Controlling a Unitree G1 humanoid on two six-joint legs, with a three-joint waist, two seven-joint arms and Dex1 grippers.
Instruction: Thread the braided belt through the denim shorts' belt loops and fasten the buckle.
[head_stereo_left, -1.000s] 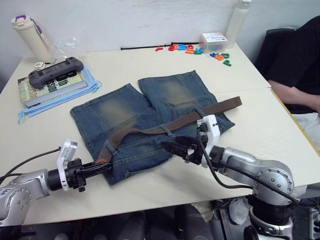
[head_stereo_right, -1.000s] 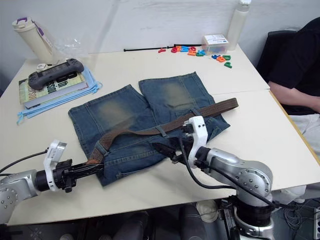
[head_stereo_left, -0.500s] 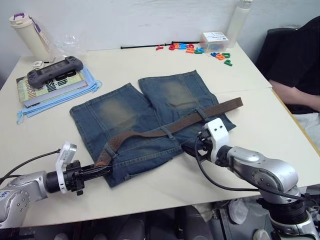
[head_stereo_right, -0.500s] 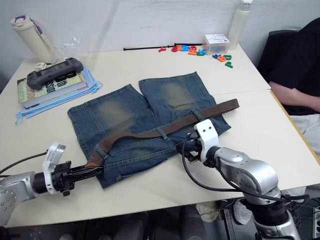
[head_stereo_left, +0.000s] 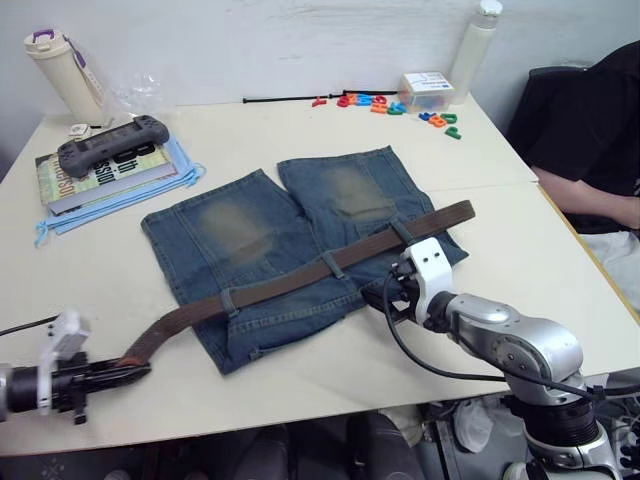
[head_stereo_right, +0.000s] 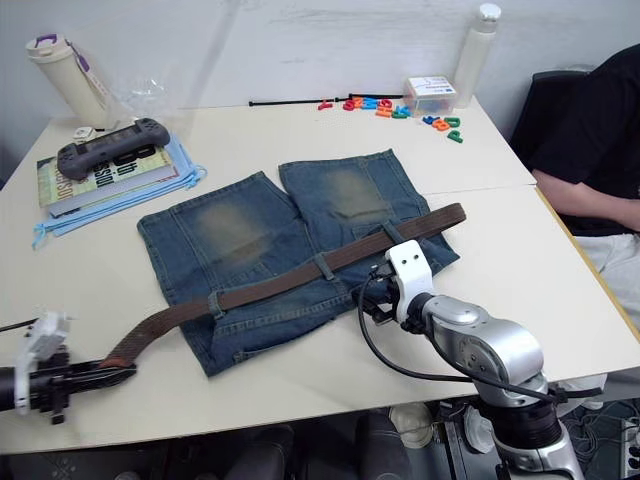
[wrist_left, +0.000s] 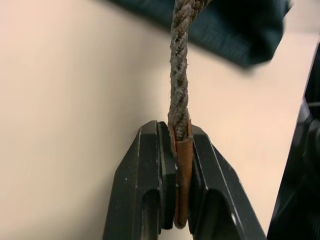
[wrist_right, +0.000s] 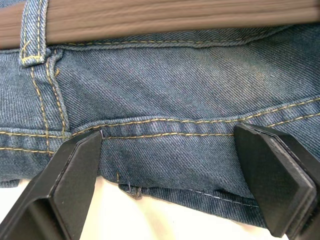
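Left end effector (wrist_left: 176, 165), lower left, clamps the belt (head_stereo_left: 300, 280) tip; right end effector (wrist_right: 170, 165) rests spread on the shorts (head_stereo_left: 250, 235) mid-frame. Belt passes three visible loops (head_stereo_left: 335, 268); buckling seems left to do.

book cover (head_stereo_left: 95, 178) lettering partly hidden, not legible, coloured letter shapes (head_stereo_left: 385, 101) too small to read
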